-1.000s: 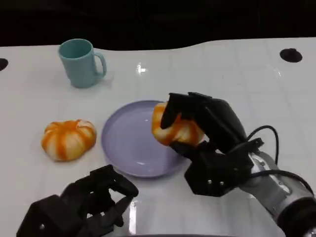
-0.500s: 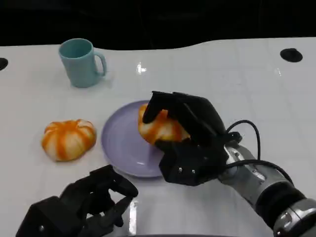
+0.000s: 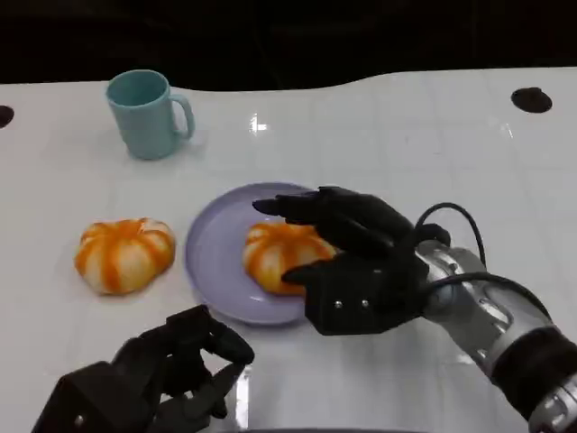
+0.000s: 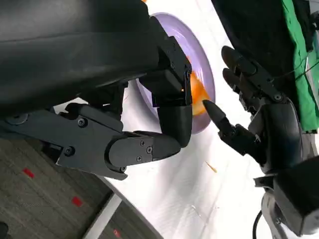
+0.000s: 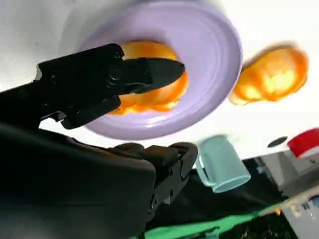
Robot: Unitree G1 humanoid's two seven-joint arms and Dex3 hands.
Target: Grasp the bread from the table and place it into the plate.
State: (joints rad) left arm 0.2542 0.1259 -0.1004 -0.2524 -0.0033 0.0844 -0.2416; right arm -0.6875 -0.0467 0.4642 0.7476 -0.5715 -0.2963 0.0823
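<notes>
At the lower left of the head view the left robot hand [image 3: 158,374] sits at the near edge of the white desk [image 3: 406,135], its fingers curled inward around nothing, with a strip of bare surface between it and the plate. Right of it, coming in from the lower right corner, the right robot hand [image 3: 347,262] reaches over the near right rim of the lavender plate [image 3: 212,253]; its fingers are spread over the bread [image 3: 279,253], and the thumb lies at the bread's near side, but whether they still press on it cannot be told. In the right wrist view the bread [image 5: 149,94] lies inside the plate [image 5: 209,59], toward one side of the dish, with open purple surface on the far side. At the left of the head view, just beside the plate's left rim but apart from it, a second orange-and-white bun [image 3: 124,253] rests on the desk. Farther back, at the upper left, a teal mug [image 3: 146,115] stands upright with its handle to the right, well apart from the plate. The upper right stretch of the desk is open up to its far edge, where a small black disc [image 3: 531,100] lies.
</notes>
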